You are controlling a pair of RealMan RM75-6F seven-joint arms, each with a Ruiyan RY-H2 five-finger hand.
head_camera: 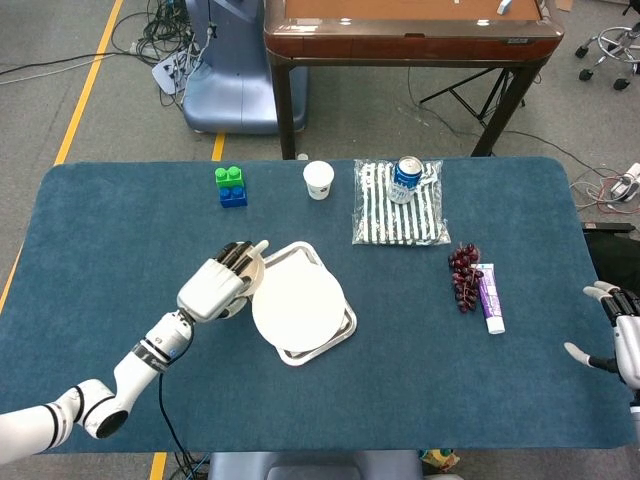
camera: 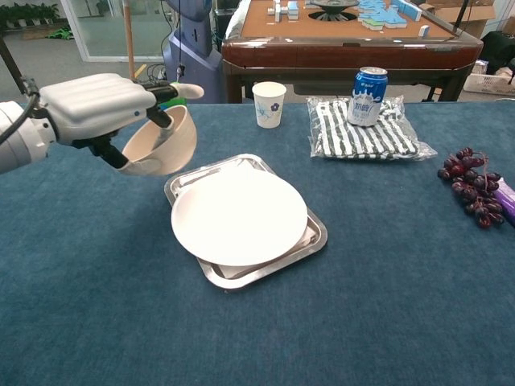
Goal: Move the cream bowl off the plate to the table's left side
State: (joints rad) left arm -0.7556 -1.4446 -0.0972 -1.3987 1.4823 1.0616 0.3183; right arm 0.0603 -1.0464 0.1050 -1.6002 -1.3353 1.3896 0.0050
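My left hand (head_camera: 214,286) (camera: 96,108) grips the cream bowl (camera: 163,143) (head_camera: 250,268) by its rim and holds it tilted in the air, just left of the white plate (head_camera: 298,306) (camera: 239,214). The plate lies bare on a metal tray (head_camera: 344,326) (camera: 310,241) at the table's middle. My right hand (head_camera: 624,340) hangs open over the table's right edge, holding nothing; it shows only in the head view.
A green-and-blue block stack (head_camera: 231,186) and a paper cup (head_camera: 318,180) stand at the back. A can (head_camera: 407,178) sits on a striped cloth (head_camera: 400,210). Grapes (head_camera: 464,275) and a purple tube (head_camera: 489,298) lie at the right.
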